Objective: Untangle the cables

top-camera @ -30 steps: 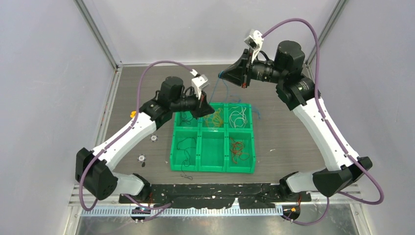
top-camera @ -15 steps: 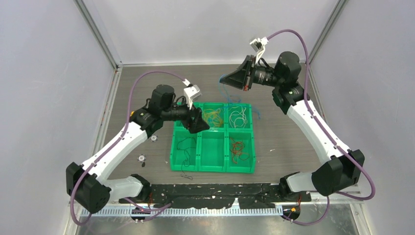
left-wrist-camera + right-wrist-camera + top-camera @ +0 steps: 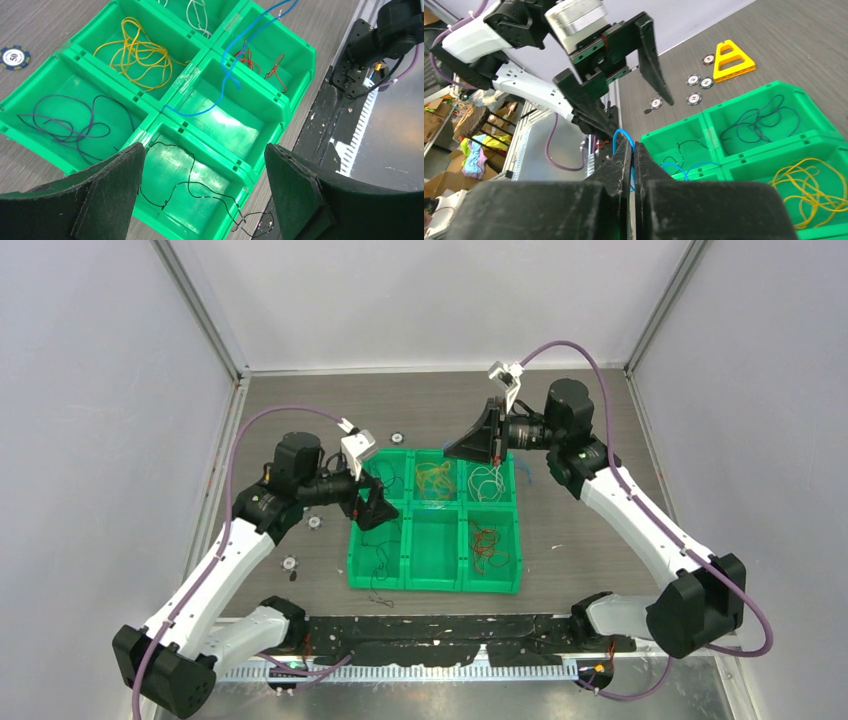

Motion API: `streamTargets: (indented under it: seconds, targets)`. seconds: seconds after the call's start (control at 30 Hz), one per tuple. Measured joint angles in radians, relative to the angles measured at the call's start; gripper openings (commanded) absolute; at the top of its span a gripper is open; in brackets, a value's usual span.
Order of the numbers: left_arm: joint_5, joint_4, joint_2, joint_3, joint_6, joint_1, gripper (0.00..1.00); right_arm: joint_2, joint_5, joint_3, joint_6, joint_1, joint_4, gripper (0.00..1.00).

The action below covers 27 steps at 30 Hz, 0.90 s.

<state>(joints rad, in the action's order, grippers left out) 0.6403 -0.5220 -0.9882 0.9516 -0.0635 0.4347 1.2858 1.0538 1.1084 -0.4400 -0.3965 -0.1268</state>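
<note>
Grey wood-grain table (image 3: pixel 300 410), walls close on both sides. Since a second ago my right gripper (image 3: pixel 449 450) has dropped from high at the back to over the green six-bin tray (image 3: pixel 432 583). It's pinched tight on the blue cable (image 3: pixel 234 75), whose tail now dangles over the empty near-middle bin (drop-off next, I'd guess). My left gripper (image 3: pixel 202 150) has backed off leftward, fingers spread wide, holding nothing. Plenty of room above; dividers could snag the tail.
</note>
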Motion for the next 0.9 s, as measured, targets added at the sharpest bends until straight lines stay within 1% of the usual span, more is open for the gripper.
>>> streamTargets:
  seconds: [0.17, 0.3, 0.43, 0.5, 0.63, 0.77, 0.9]
  targets:
    - [-0.034, -0.01, 0.0, -0.006, -0.006, -0.01, 0.91, -0.042, 0.011, -0.007, 0.118, -0.024, 0.118, 0.05]
    - [-0.038, -0.014, 0.0, -0.006, -0.023, -0.018, 0.91, -0.045, 0.023, 0.003, 0.232, -0.03, 0.254, 0.06]
    - [-0.037, -0.015, 0.0, -0.006, -0.028, -0.018, 0.91, -0.047, 0.04, 0.047, 0.33, -0.025, 0.413, 0.05]
    - [-0.037, -0.014, 0.0, -0.006, -0.028, -0.018, 0.91, -0.065, 0.047, 0.065, 0.362, -0.02, 0.465, 0.05]
    - [-0.037, -0.014, 0.0, -0.006, -0.028, -0.019, 0.91, -0.137, 0.05, 0.081, 0.378, -0.018, 0.502, 0.06]
    - [-0.037, -0.013, -0.001, -0.006, -0.028, -0.02, 0.91, -0.192, 0.051, 0.11, 0.352, -0.018, 0.471, 0.06]
    - [-0.037, -0.01, -0.01, -0.006, -0.028, -0.021, 0.91, -0.194, 0.048, 0.119, 0.333, -0.018, 0.437, 0.05]
